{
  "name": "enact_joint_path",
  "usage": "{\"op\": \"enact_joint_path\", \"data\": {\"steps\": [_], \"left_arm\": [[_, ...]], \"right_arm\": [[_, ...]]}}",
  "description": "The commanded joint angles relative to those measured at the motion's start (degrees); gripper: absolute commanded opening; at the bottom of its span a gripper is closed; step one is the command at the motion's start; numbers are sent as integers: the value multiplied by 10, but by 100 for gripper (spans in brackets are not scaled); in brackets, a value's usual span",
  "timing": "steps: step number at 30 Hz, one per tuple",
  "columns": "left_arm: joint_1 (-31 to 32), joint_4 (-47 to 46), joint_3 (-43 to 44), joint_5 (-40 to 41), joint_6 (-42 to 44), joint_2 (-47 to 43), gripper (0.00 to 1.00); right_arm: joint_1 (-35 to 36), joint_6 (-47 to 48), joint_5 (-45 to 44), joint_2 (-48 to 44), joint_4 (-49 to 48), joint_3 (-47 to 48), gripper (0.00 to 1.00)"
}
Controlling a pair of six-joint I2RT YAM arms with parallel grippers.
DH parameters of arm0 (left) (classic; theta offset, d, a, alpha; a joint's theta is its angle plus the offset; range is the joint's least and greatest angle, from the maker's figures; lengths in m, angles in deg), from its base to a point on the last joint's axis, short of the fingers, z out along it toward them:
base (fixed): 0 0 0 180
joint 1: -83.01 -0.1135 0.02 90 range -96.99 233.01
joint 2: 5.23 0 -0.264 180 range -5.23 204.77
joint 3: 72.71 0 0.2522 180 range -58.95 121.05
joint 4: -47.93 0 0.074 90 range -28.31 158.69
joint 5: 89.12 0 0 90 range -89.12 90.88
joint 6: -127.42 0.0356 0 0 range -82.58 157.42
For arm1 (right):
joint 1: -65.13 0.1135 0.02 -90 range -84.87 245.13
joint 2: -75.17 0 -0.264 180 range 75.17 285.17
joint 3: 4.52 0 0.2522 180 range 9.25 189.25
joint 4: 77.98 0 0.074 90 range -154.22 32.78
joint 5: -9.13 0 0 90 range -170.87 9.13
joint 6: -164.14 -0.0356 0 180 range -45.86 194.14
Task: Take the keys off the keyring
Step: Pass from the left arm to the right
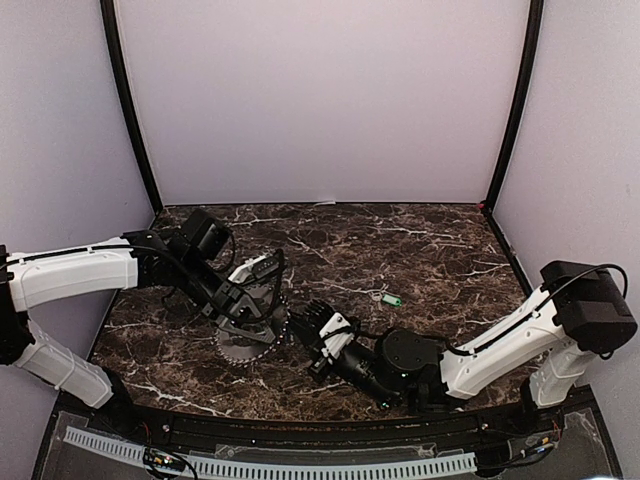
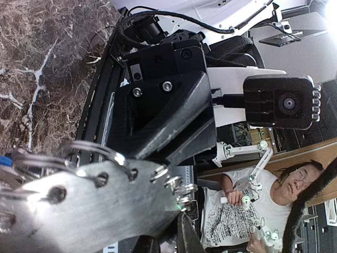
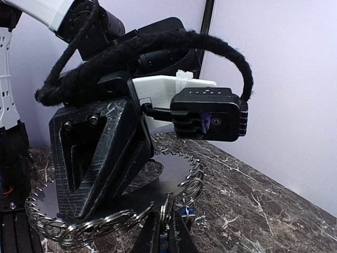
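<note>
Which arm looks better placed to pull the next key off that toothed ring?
The right. The right end effector is at the rim of the keyring, fingertips either side of a small wire ring. The left end effector is clamped on the keyring, holding it steady.

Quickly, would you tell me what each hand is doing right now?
Left hand: closed on the keyring.
Right hand: fingertips around a small wire ring at the keyring's rim.

Soft even light; keyring (image 2: 105, 211) glints, blurred close up.
</note>
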Motion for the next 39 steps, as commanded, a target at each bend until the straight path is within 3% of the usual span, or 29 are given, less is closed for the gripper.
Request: {"op": "enact_joint_path", "data": {"steps": [1,5,10,17,26,32,39], "left_arm": [[1,-10,6,-22,5,-4,0],[0,-11,5,-21,5,-2,0],[1,-22,0,-20,0,-3,0],[0,-120,-41,-24,-50,-18,0],[0,-318,-139,-9,-136,-33,30],[0,-407,-195,33,-149,-44,48],[1,-505,-251,157,-93,-115,52]], "right_arm": [[5,11,-11,7,-17,18,7],[5,16,-16,8,-8,27,0],[4,13,-33,8,-24,18,0],[2,-18,-1,-7,-59,-5,0],[-22,-89,79,-33,-85,-43,0],[-43,-148,124,-42,-107,-82,0],[-78,-223,225,-52,-147,-132,0]]}}
